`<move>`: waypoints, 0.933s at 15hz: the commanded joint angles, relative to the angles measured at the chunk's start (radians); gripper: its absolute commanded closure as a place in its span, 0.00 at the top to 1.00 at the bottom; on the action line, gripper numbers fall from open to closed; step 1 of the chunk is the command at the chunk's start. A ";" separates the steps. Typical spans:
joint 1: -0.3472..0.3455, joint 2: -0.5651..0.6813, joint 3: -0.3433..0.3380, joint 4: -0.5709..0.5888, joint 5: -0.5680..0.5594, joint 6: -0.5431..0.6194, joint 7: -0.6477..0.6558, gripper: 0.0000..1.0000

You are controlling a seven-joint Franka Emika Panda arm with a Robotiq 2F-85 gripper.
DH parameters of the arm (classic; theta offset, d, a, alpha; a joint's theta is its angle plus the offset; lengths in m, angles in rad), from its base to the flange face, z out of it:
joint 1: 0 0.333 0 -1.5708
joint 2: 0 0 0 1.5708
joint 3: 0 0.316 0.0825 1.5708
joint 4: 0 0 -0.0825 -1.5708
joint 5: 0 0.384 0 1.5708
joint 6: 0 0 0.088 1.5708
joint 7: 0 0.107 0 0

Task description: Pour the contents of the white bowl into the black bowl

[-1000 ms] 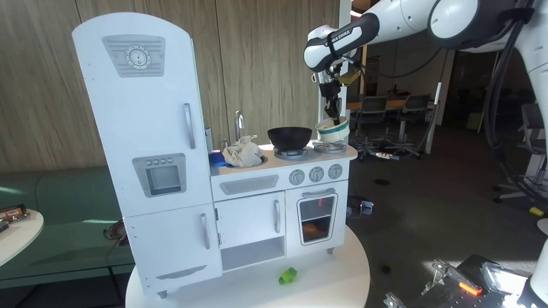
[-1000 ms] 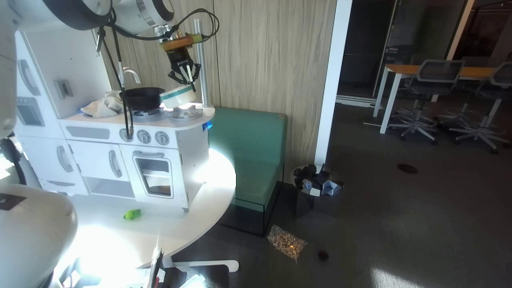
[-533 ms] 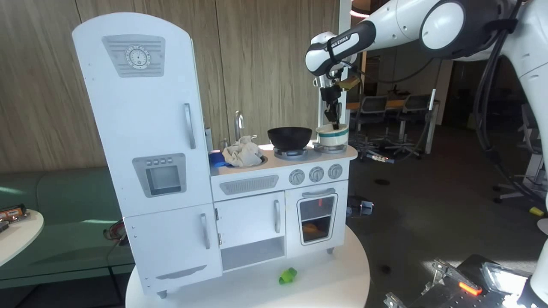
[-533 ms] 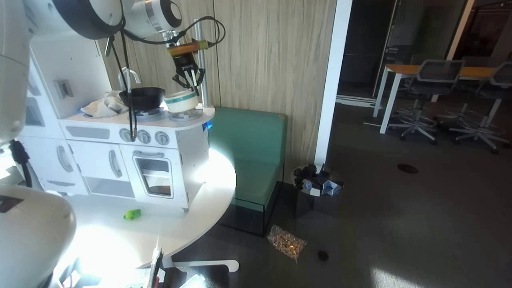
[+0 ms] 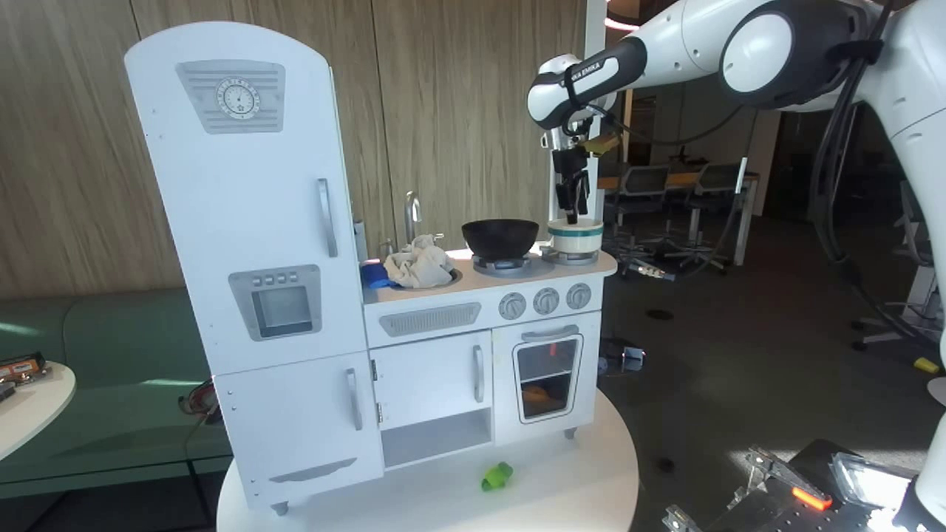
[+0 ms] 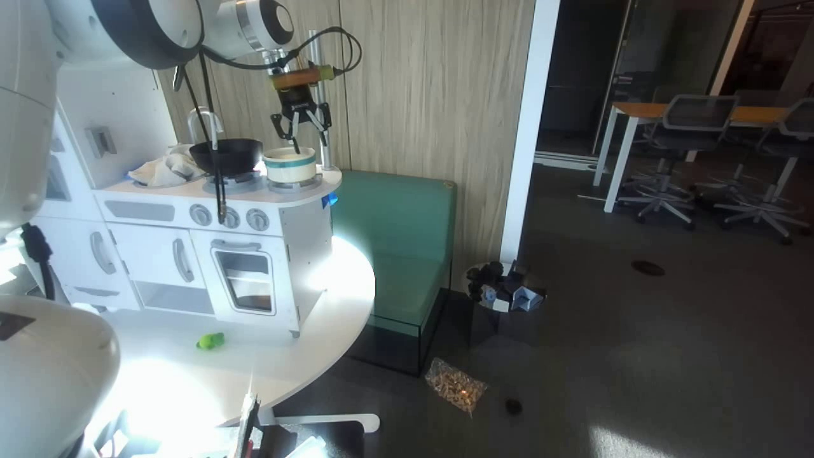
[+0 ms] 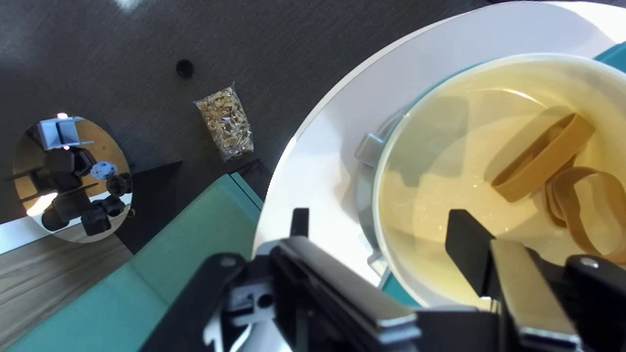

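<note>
The white bowl (image 5: 576,242) with a teal band rests level on the right burner of the toy stove in both exterior views. In the wrist view, two tan, ring-shaped strips (image 7: 543,159) lie inside this white bowl (image 7: 430,200). My gripper (image 7: 381,229) stands open across the bowl's near wall, one fingertip inside the bowl and the other outside, both apart from the rim. From above, the gripper (image 6: 311,145) points down at the bowl's edge. The black bowl (image 5: 500,240) sits upright on the neighbouring burner; its inside is hidden.
A pale cloth (image 5: 420,262) fills the sink beside the black bowl, with a faucet (image 5: 412,214) behind. The tall toy fridge (image 5: 244,222) borders the counter. A metal pole (image 6: 320,102) rises behind the gripper. Arm cables (image 6: 216,172) hang before the stove.
The white bowl was held tilted above the burner; it has come down level onto it. The jaws have spread and released its wall.
</note>
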 commanded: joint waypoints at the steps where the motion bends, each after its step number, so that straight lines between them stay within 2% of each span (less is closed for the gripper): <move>1: 0.014 -0.008 0.007 0.046 -0.004 -0.053 0.028 1.00; 4: 0.037 -0.028 0.003 0.060 -0.015 -0.123 0.079 1.00; 8: 0.086 -0.056 0.011 0.099 -0.038 -0.295 0.121 1.00; 12: 0.152 -0.072 0.019 0.160 -0.044 -0.451 0.114 1.00; 14: 0.163 -0.065 0.055 0.215 -0.035 -0.526 0.081 1.00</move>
